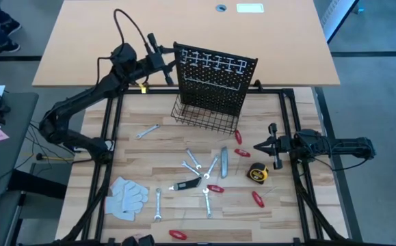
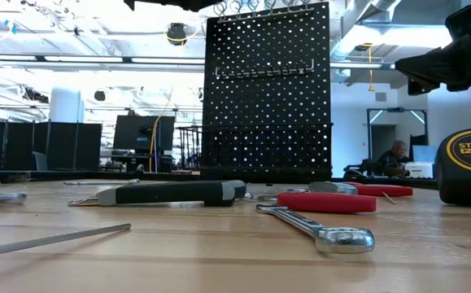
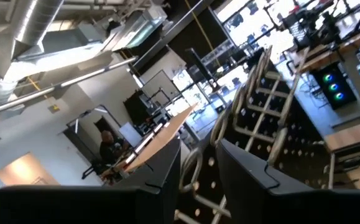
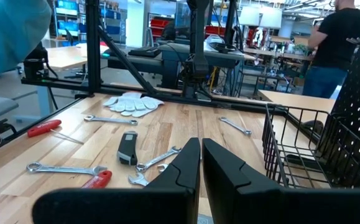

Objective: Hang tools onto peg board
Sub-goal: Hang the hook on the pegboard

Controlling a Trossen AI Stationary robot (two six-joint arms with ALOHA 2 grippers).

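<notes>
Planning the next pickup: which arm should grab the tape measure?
Right, probably. The right gripper hovers just beside the tape measure on the table's right side, fingers nearly closed and empty. The left gripper is up at the peg board top, among its hooks.

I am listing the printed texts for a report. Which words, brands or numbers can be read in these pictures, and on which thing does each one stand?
"STANLEY" – on the yellow label of the tape measure, low view.
"25" – on the same label, lower down, cut by the picture's edge.
A smaller word under "STANLEY" reads "FATMAX".
The peg board, wrenches and other tools show no readable text.
</notes>
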